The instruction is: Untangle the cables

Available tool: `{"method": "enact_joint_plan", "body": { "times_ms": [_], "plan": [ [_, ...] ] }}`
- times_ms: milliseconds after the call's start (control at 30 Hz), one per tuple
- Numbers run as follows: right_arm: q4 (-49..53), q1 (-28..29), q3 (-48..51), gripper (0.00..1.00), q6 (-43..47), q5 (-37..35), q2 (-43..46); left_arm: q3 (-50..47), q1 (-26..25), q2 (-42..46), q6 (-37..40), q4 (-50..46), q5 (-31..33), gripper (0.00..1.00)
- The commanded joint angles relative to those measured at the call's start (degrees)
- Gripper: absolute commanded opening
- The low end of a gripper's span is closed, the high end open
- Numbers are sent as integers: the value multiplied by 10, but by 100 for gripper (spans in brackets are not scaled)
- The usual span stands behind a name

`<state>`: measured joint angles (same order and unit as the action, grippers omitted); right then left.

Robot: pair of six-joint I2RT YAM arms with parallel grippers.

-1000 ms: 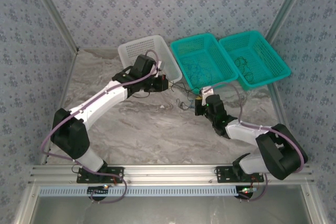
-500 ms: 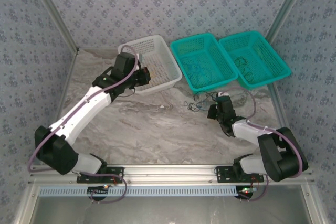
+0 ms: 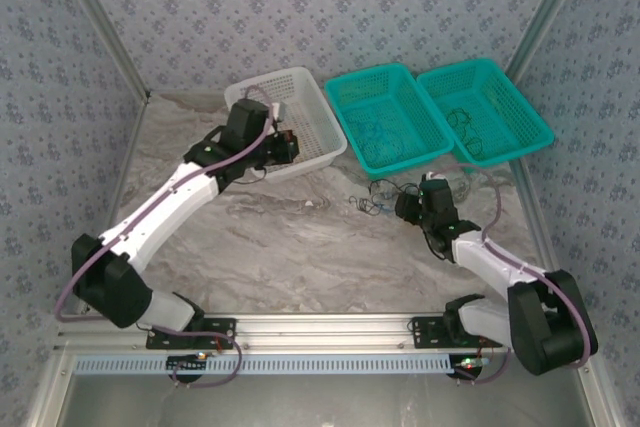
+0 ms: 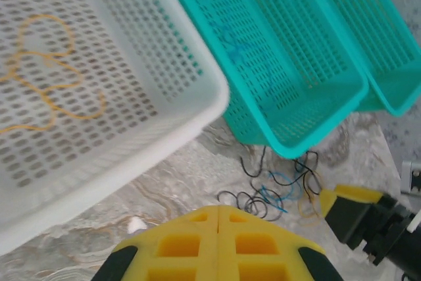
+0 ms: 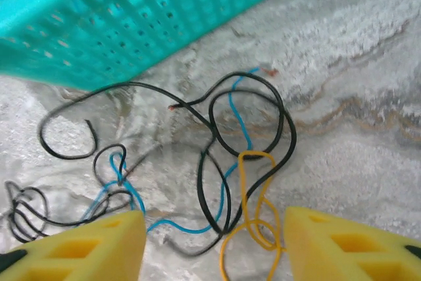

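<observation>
Cables lie knotted on the table beside a teal basket, between the spread jaws of the right gripper; the left gripper is closed. Closing here could pinch several strands together and tighten the knot.

I can read no text, label, brand, number or sign on anything before me, in any of my views.
</observation>
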<state>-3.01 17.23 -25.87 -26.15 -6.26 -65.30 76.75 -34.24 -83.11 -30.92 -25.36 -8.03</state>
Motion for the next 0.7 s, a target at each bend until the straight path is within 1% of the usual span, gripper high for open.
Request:
{"method": "enact_joint_plan", "body": {
  "times_ms": [0, 33, 167, 267, 367, 467, 667],
  "plan": [
    [45, 2, -26, 91, 5, 6, 38, 40, -20, -14, 35, -11, -18, 0],
    [49, 1, -29, 100, 6, 9, 51, 44, -23, -17, 36, -10, -19, 0],
    [51, 4, -31, 100, 27, 31, 106, 47, -27, -30, 30, 1, -36, 0],
    [43, 5, -31, 100, 54, 67, 142, 51, -29, -37, 26, 5, -50, 0],
    [34, 5, -38, 100, 81, 131, 163, 59, -29, -46, 26, 3, -67, 0],
    [25, 7, -50, 100, 98, 204, 162, 72, -31, -62, 26, -6, -83, 0],
    [-39, 10, -67, 98, 88, 328, 139, 103, -35, -98, 20, -27, -98, 0]
  ]
}}
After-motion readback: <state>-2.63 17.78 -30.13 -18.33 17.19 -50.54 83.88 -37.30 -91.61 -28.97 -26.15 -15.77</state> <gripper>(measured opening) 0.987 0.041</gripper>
